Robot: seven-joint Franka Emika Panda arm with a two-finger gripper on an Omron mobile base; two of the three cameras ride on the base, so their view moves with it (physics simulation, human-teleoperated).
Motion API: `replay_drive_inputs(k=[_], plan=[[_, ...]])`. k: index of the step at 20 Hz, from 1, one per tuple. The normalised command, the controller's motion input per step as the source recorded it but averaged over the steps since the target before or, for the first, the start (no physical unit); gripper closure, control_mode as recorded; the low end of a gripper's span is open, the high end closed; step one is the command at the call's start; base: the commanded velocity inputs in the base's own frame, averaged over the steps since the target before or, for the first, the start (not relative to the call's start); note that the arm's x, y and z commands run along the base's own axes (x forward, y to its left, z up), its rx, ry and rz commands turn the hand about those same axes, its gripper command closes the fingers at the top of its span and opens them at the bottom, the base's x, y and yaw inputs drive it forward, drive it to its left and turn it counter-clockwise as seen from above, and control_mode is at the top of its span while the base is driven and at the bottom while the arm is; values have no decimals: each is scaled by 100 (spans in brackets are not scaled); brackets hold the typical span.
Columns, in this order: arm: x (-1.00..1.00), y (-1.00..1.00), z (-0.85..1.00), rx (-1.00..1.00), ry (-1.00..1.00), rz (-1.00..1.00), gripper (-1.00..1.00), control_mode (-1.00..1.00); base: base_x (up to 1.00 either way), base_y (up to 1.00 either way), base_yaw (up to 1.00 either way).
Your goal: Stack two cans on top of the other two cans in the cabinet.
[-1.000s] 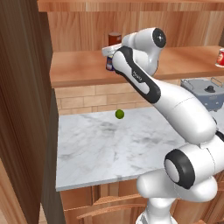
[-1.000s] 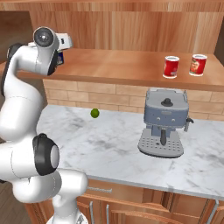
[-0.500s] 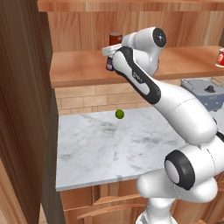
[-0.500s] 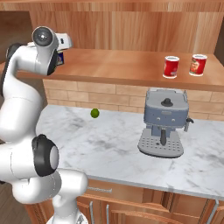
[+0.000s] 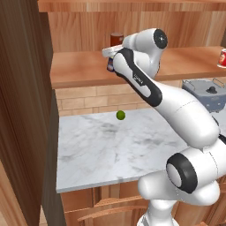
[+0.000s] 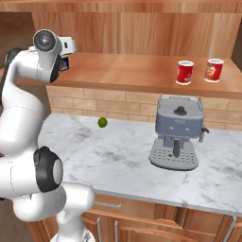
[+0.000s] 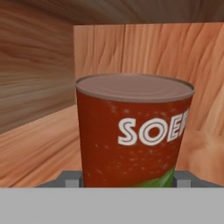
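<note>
Progress check: I'd call this roughly the middle of the first stack, with nothing finished for sure.

The end effector [image 7: 127, 180] is up on the cabinet [image 6: 123, 71] shelf, upper left of the right base view. It looks clamped on the dark red can [image 7: 131, 131]. In the hand view the can sits dead centre with the grey fingertips [image 7: 70, 178] hugging it on both sides, so the jaws are closed onto it, not together on nothing.

In the left base view a sliver of blue, probably the blue tin [image 5: 109, 65], peeks out just under the hand at upper centre, with the red can's top poking up behind the arm. That suggests the red can is over the blue tin, either going on or just set down.

The two red cans [image 6: 185, 72] at the upper right of the right base view stand side by side on the shelf, unstacked. So the second stack is all left to do.

Hard to make out:
- The bottom of the dark red can is cut off in the hand view, so I can't tell whether it's resting on the blue tin or hanging above it.
- The arm covers most of the blue tin in both base views.
- The can's label is cut off after "SOE".

The worktop [image 6: 118, 156] below just has a coffee machine [image 6: 177, 132] and a little green ball [image 6: 102, 122], neither involved.
</note>
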Motion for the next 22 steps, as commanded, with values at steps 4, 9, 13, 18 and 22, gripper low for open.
replay_drive_inputs(k=[4, 9, 13, 18, 22], plan=[[6, 8, -32, 0, 0, 0, 100, -100, 0, 0, 0], [10, 10, -36, 0, 0, 0, 100, -100, 0, 0, 0], [16, 13, -40, 0, 0, 0, 100, -100, 0, 0, 0], [12, 10, -35, 0, 0, 0, 100, -100, 0, 0, 0], [6, 6, -30, 0, 0, 0, 100, -100, 0, 0, 0]])
